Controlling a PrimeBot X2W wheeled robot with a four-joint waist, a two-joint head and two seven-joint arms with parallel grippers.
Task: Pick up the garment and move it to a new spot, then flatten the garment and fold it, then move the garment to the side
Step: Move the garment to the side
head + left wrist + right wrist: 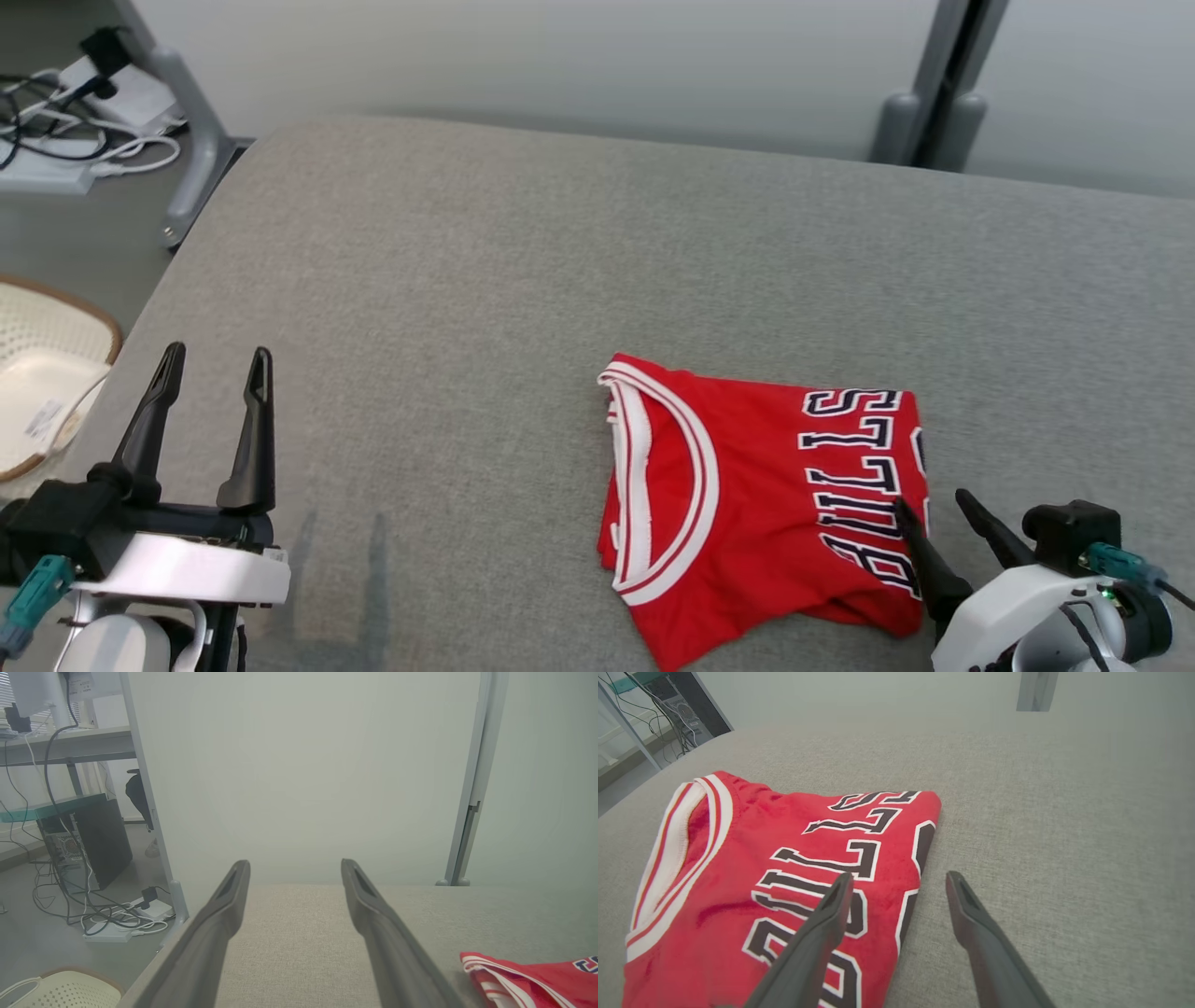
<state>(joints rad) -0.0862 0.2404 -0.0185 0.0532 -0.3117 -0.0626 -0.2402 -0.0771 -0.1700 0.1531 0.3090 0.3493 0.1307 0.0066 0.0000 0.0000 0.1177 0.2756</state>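
Observation:
A red jersey [747, 485] with white trim and dark lettering lies folded on the grey fabric surface [523, 280], right of centre. My right gripper [934, 509] is open at the jersey's right edge, one finger over the lettering and the other over bare fabric. In the right wrist view the jersey [738, 882] spreads to the left under the open gripper [896, 882], nothing held. My left gripper [217, 359] is open at the lower left, well away from the jersey. The left wrist view has its open gripper [294, 870] above the surface, with the jersey's corner [528, 975] at lower right.
A white perforated basket [37, 373] stands on the floor left of the surface. Cables and a power strip [84, 140] lie on the floor by a grey frame leg [191, 121]. A pale wall panel with posts [924, 103] runs behind the surface.

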